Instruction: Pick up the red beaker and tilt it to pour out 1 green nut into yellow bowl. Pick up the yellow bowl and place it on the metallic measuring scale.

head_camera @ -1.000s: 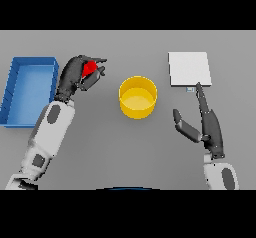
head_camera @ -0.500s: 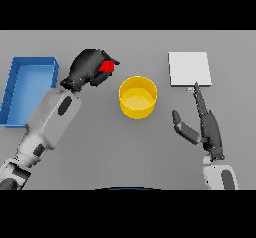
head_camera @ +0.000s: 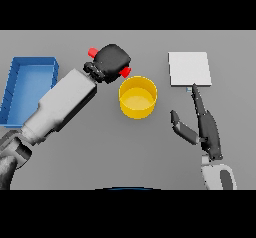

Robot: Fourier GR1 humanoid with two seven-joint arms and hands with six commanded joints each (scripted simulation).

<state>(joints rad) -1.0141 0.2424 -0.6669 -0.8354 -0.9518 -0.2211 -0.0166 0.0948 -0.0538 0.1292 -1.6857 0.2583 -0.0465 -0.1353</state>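
My left hand (head_camera: pixel 112 61) is shut on the red beaker (head_camera: pixel 125 72), which lies tipped sideways in my grip; only its two red ends show past the fingers. One end points toward the yellow bowl (head_camera: pixel 137 97), close to the bowl's upper-left rim. The bowl stands in the middle of the table, and I see no nut inside it. The metallic measuring scale (head_camera: pixel 189 68) is a flat pale square to the bowl's upper right. My right hand (head_camera: pixel 204 124) rests open right of the bowl, its fingers reaching toward the scale's near edge.
A blue bin (head_camera: pixel 26 84) stands at the table's left side, beside my left forearm. The grey table (head_camera: pixel 115 152) spreads out in front of the bowl.
My left hand has carried the beaker to the right, from near the blue bin to the bowl's rim, and tipped it over. The right hand has stayed put.
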